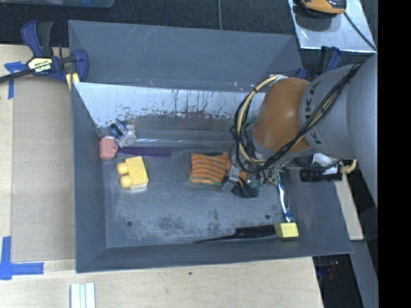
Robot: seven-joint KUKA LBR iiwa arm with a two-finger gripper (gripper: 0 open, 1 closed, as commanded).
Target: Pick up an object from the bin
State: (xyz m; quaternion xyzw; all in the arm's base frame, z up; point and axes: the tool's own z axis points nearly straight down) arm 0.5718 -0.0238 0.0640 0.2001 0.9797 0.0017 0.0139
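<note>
Your arm (334,117) sits low, gripper (247,186) just beside the orange ribbed piece (209,169) in the middle of the bin (180,220). Apart or together, I can't tell. Probably still the approach: next you centre over it and close.

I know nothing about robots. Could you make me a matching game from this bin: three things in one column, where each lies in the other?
Things:
1 yellow block
2 orange ribbed piece
3 black stick

Places:
A along the bin wall lowest in the view
B mid-floor, right beside the gripper
C left part of the floor

Pairs: 1-C, 2-B, 3-A.
</note>
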